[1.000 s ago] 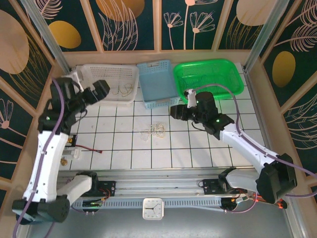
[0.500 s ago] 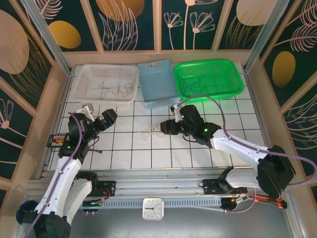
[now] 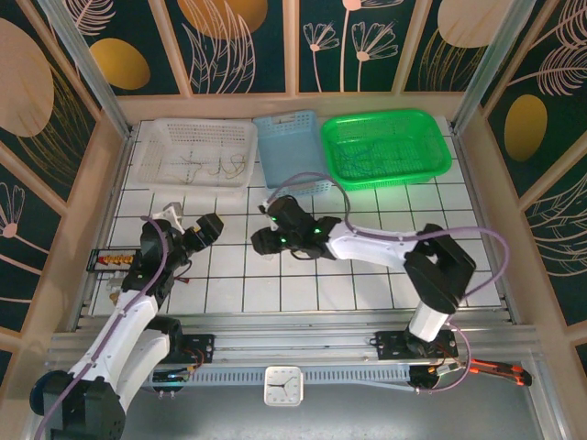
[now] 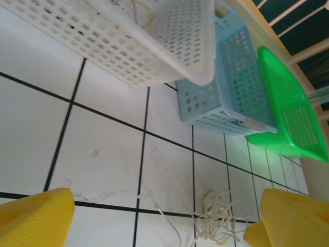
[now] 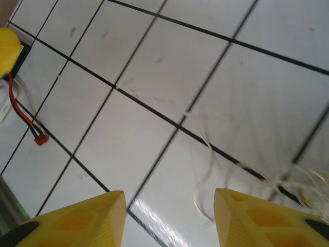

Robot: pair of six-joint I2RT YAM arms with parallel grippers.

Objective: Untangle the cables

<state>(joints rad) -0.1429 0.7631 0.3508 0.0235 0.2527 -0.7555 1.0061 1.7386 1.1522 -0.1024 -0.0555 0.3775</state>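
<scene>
- The cables point(image 4: 216, 229) are seen as a loose, pale tangle lying on the white tiled table point(image 4: 103, 154), in front of the blue basket point(image 4: 231, 87) and apart from it.
- The jaws of the left gripper point(image 4: 167, 198) are spread wide, and nothing is gripped; the tangle is seen ahead of them, nearer the right finger.
- The jaws of the right gripper point(image 5: 169, 193) are parted, and nothing is gripped; a pale strand of the tangle is seen on the tiles just beside one yellow finger point(image 5: 267, 218).
- A white basket point(image 4: 169, 46) with thin wires inside and a green basket point(image 4: 288, 98) are set on either side of the blue one.
- A red wire point(image 5: 23, 117) is seen on the tiles, well apart from the tangle.
</scene>
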